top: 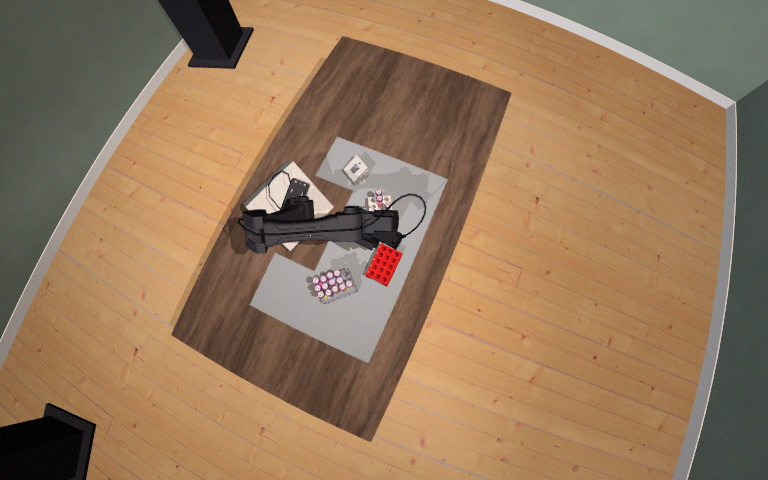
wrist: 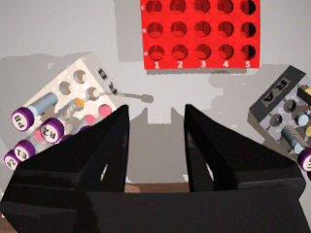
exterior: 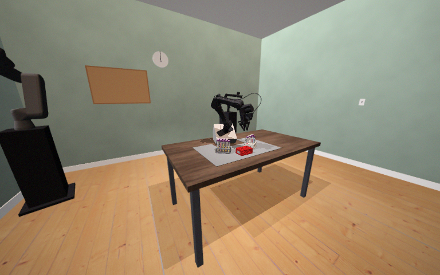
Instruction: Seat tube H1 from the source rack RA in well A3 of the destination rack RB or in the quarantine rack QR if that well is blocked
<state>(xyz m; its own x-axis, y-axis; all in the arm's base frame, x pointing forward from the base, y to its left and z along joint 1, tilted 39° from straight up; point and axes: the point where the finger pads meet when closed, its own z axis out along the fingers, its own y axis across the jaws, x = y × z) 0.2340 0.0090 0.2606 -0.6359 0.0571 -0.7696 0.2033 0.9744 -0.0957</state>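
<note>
My gripper (exterior: 244,129) (wrist: 156,115) points down high above the mat, fingers parted and empty, between RB and RA in the wrist view. Grey rack RA (exterior: 223,152) (wrist: 292,78) holds several purple-capped tubes (top: 332,282); it is cut off at right in the wrist view. No cap reading H1 can be made out. White rack RB (exterior: 253,145) (wrist: 86,62) holds several tubes; caps P8 (wrist: 22,119), R2 (wrist: 52,131), E1 (wrist: 24,150) and P2 (wrist: 12,159) show. A finger hides part of RB. Red rack QR (top: 383,264) (exterior: 243,150) (wrist: 190,41) shows only empty wells.
A small white box (top: 357,166) with a grey square stands on the mat's far side from RA, beyond RB. I cannot tell whether its lamp is lit. The arm's pale base block (top: 317,199) stands beside the mat (top: 293,297). The arm hides part of RB from above.
</note>
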